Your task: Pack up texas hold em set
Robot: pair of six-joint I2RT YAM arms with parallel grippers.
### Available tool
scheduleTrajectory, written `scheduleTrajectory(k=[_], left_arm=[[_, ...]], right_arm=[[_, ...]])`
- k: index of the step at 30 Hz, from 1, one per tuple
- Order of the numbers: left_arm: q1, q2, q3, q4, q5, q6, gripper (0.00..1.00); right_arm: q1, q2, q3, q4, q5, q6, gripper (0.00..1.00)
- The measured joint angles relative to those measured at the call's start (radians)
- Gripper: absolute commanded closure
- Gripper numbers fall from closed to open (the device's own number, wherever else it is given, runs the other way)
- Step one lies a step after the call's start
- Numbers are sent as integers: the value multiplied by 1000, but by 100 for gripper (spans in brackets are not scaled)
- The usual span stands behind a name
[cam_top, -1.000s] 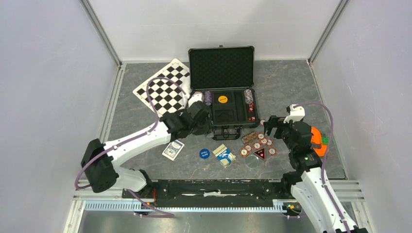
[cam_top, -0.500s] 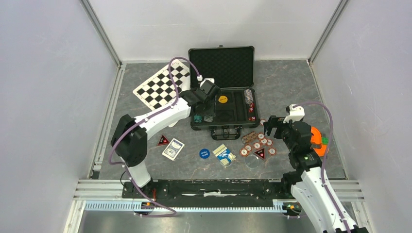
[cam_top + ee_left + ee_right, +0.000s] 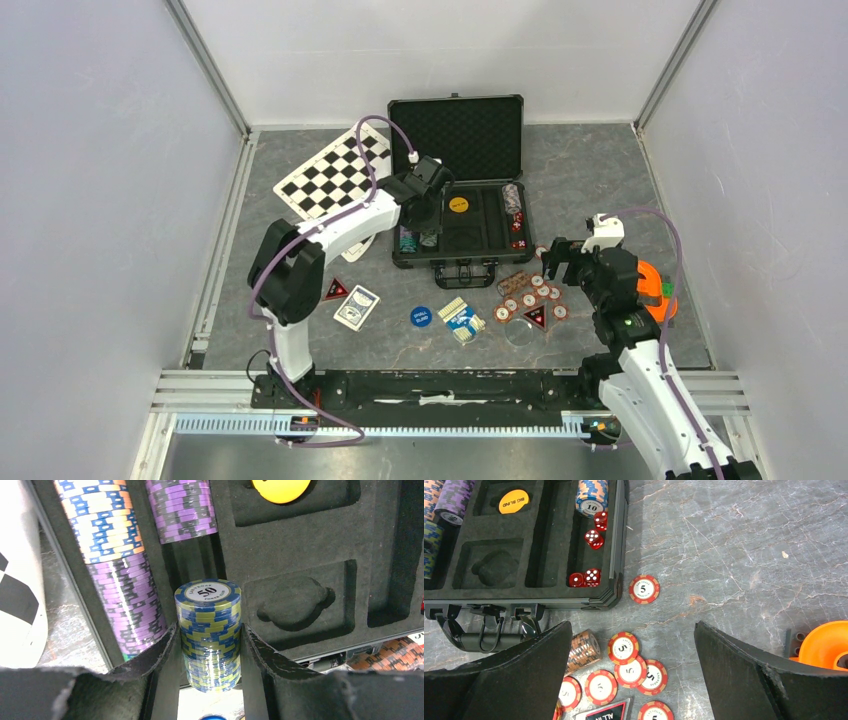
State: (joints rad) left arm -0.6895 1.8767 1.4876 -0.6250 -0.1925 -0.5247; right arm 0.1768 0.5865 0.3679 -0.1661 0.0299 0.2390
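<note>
Chips (image 3: 207, 630) stacked blue-and-green, clamped in the left claw (image 3: 208, 636), have been carried over the case (image 3: 455, 135) by the desk's (image 3: 600, 170) far edge, ready for slotting, while the right claw (image 3: 632, 630) stays spread above loose red chips (image 3: 623, 647).

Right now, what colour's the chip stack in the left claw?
Chip stack: blue with yellow-green stripes; best in left wrist view.

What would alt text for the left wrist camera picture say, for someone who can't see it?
The left tool grips a stack of blue-and-yellow poker chips marked 50. Behind it lies the black foam case, with rows of purple chips in its slots and a yellow button at the top.
</note>
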Motion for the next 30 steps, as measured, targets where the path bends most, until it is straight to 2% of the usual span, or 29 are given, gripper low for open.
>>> scheduleTrajectory(k=[4,10,12,15,16,18,20,27,28,30], left_arm=[[4,32,16,4,16,0,97],[16,53,19,10,19,-1,88],[21,53,19,13,19,-2,78],[26,53,19,15,16,-8,51],[27,53,19,15,16,-9,46],[29,53,19,15,16,-11,37],[34,53,20,18,19,-14,33],[51,53,49,31,40,-16,31],[53,52,49,32,42,-16,33],[52,50,48,31,43,-15,45]], right_arm=[[0,0,0,1,0,0,2],[0,2,-4,14,-4,1,2],[0,3,-6,18,-6,2,2],[0,4,-6,23,-8,3,2],[0,4,-6,24,-8,3,2],[0,4,-6,27,-8,3,2],[0,4,-6,30,-8,3,2],[0,4,-6,30,-8,3,2],[0,4,-6,29,-8,3,2],[0,3,-6,29,-9,3,2]])
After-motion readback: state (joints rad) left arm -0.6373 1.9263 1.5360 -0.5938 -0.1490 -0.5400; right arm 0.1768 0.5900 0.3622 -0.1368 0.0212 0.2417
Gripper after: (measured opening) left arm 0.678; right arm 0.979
